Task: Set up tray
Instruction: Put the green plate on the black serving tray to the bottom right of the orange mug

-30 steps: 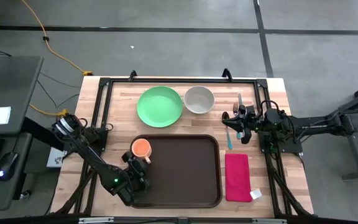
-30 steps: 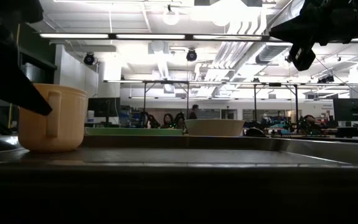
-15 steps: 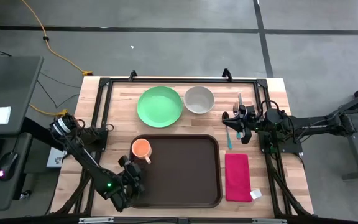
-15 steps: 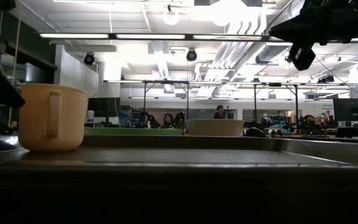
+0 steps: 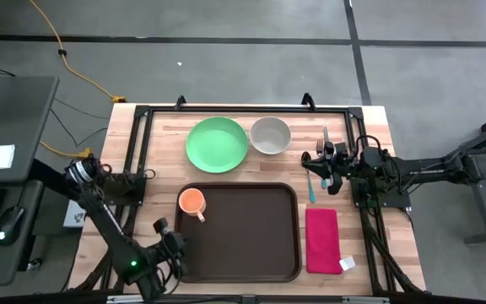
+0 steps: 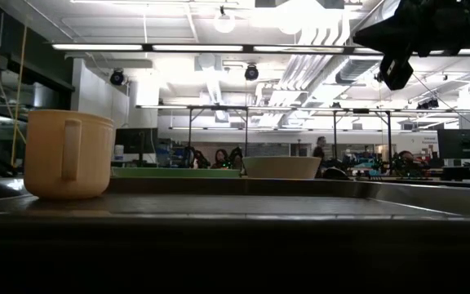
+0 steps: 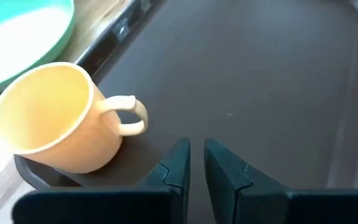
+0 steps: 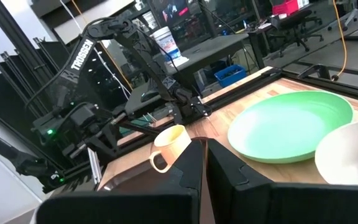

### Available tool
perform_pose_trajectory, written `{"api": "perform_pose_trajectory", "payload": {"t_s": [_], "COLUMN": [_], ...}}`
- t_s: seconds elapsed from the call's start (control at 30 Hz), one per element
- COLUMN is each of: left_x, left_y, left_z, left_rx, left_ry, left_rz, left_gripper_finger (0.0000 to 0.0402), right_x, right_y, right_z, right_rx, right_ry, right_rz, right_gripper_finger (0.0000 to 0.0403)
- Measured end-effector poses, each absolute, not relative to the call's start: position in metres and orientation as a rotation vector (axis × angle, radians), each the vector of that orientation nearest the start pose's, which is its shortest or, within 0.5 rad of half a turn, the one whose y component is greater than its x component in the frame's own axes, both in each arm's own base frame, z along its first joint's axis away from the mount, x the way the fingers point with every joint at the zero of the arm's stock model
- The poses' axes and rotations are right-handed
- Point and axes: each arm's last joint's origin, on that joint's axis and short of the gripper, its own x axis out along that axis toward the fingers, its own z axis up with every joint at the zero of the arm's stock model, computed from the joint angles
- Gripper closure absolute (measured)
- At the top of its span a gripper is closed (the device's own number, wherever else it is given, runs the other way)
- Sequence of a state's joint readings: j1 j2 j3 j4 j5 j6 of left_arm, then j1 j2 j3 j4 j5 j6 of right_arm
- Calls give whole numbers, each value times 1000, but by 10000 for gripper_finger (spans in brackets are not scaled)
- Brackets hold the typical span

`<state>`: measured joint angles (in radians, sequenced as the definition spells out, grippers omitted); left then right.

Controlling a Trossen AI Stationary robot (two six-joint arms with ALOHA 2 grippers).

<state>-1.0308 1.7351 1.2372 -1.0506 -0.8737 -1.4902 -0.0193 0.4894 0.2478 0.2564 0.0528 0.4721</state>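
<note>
The tray point(image 5: 247, 232) sits at the near middle of the desk point(image 5: 167, 127), and the only thing in it is an orange cup point(image 5: 191, 202) standing upright in its far-left corner — looks empty inside. Behind the tray are a green plate point(image 5: 217, 144) and a white bowl point(image 5: 270, 135), both with nothing in them, and a red napkin point(image 5: 321, 240) lies just right of it. Left fingers point(image 7: 194, 165) hover over the tray's near-left edge, slightly parted, gripping nothing. Right fingers point(image 8: 201, 163) are clenched — parked over the desk's right side.

White lettering "TROSSEN" runs along the left arm point(image 8: 89, 53).
</note>
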Motion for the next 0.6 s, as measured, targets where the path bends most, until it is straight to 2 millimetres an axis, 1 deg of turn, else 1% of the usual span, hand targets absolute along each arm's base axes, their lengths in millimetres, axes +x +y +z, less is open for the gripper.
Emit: {"api": "perform_pose_trajectory", "payload": {"t_s": [0.1, 0.33, 0.6], "left_x": [173, 165, 158], "left_y": [-258, -263, -261], "left_z": [223, 237, 242], "left_rx": [-112, -72, 17], "left_ry": [682, 675, 649], "left_rz": [468, 453, 461], "left_gripper_finger": [323, 323, 323], "right_x": [136, 136, 136], "right_y": [-4, -4, -4], "right_z": [229, 229, 229], "right_rx": [474, 475, 475], "right_ry": [-32, -32, -31], "right_rz": [-67, -67, -67], "right_gripper_finger": [402, 402, 402]}}
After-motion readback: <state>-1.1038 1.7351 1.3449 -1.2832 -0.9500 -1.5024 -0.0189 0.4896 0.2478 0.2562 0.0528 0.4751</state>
